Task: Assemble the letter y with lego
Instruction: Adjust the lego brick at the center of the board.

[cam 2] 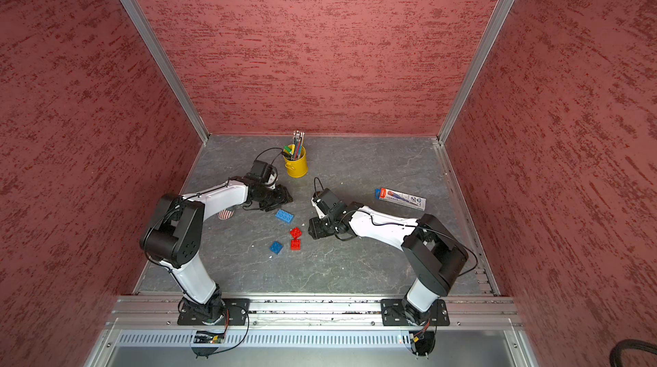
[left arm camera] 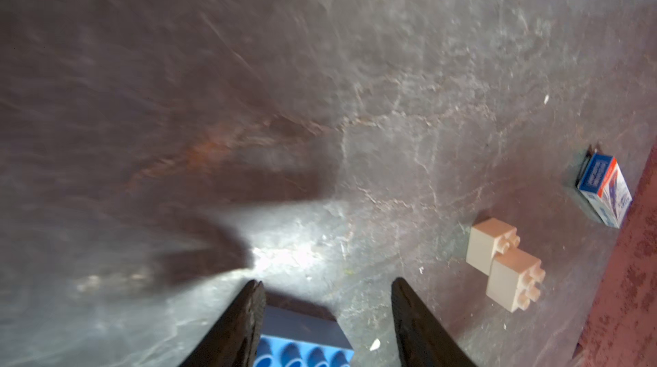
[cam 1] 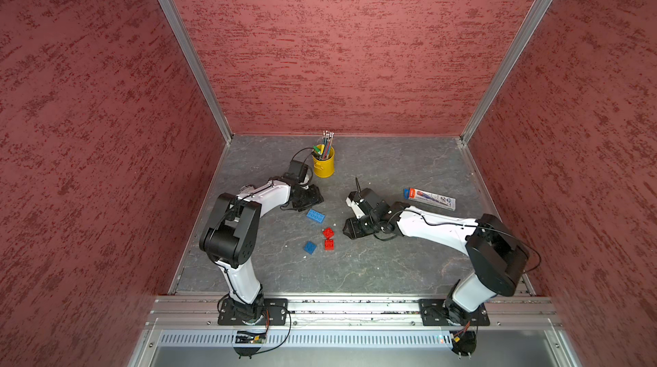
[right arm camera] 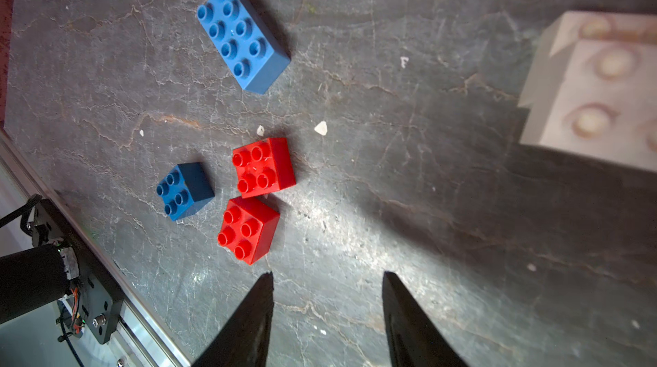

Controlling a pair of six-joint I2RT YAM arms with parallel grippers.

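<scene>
L gripper [left arm camera: 327,281] hangs low, jaws apart, w/ the long blue brick [left arm camera: 302,340] lying studs-up between them. It's maybe touching one finger, too blurry to tell. R gripper [right arm camera: 327,273] has jaws apart, empty, near two red bricks [right arm camera: 263,166] lying close together, w/ the square blue brick [right arm camera: 185,191] just beside them. Two white bricks [left arm camera: 505,264], joined in a step, stand studs-up apart from the rest.
</scene>
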